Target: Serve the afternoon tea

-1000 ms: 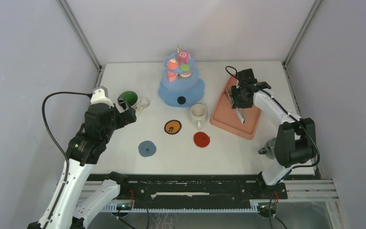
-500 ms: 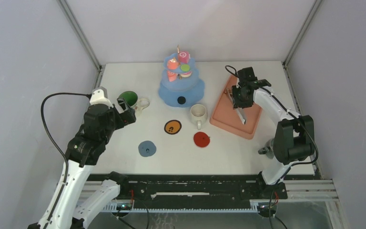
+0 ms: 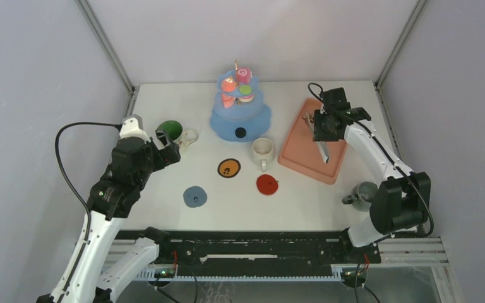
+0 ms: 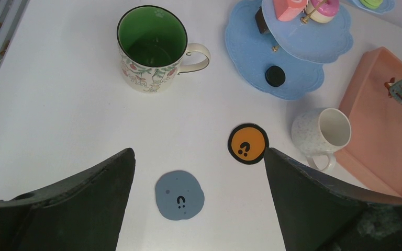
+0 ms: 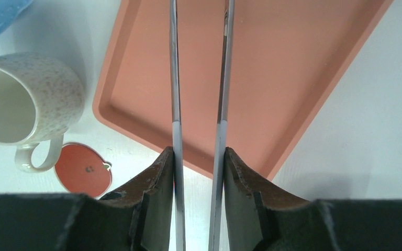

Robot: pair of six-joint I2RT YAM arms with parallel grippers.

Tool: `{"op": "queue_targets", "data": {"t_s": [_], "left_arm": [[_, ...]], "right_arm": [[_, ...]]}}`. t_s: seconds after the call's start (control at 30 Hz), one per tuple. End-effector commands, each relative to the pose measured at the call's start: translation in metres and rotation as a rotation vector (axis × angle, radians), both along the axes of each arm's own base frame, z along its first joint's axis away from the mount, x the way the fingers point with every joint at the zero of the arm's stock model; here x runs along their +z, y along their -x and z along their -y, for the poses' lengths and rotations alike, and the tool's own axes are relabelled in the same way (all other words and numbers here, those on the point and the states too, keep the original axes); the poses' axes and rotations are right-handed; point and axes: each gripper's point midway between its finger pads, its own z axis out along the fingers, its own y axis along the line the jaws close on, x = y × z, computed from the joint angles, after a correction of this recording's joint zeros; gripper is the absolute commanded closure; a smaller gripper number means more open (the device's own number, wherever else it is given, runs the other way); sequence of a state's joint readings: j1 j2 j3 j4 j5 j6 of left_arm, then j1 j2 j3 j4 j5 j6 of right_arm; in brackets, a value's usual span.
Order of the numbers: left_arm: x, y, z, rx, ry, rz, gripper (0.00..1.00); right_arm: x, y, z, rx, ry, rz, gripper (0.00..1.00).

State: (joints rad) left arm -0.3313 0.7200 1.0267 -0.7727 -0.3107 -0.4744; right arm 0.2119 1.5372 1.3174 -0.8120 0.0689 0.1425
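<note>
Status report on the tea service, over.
Left gripper open, short of green mug. Right gripper shut on tongs above pink tray. Nothing between left gripper and mug.

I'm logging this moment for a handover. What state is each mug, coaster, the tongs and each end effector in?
Green mug: upright, empty.
Cream mug: upright, empty.
Grey mug: upright, contents unclear.
Orange coaster: bare.
Blue coaster: bare.
Red coaster: bare.
Tongs: gripped, arms apart, over the tray.
Left end effector: open, empty.
Right end effector: closed on the tongs.
</note>
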Motion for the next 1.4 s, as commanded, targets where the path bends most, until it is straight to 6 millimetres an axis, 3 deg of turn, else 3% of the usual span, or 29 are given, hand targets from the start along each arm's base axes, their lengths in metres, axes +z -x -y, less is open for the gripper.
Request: {"op": "queue_targets", "data": {"t_s": [0.0, 0.3, 0.57, 0.73, 0.93, 1.13, 1.37], "left_arm": [[-0.007, -0.004, 0.0, 0.012, 0.013, -0.001, 0.03], [-0.007, -0.004, 0.0, 0.008, 0.009, 0.001, 0.03], [-0.008, -0.006, 0.002, 0.001, 0.007, -0.003, 0.03], [-0.008, -0.006, 0.002, 0.002, 0.007, -0.001, 0.03], [-0.008, -0.003, -0.001, 0.013, 0.006, 0.006, 0.03], [-0.007, 0.003, -0.008, 0.036, -0.01, 0.006, 0.02], [-0.006, 0.01, -0.019, 0.07, -0.034, 0.011, 0.03]], "right_arm": [[0.019, 0.003, -0.001, -0.037, -0.031, 0.065, 0.78], [0.018, 0.018, 0.003, -0.065, -0.038, 0.068, 0.79], [0.045, 0.022, -0.003, -0.04, -0.08, 0.143, 0.79], [0.057, 0.017, -0.025, 0.014, -0.106, 0.175, 0.78], [0.061, 0.001, -0.074, 0.121, -0.122, 0.186, 0.78], [0.041, -0.019, -0.117, 0.197, -0.103, 0.136, 0.79], [0.013, -0.032, -0.148, 0.249, -0.107, 0.085, 0.79]]}}
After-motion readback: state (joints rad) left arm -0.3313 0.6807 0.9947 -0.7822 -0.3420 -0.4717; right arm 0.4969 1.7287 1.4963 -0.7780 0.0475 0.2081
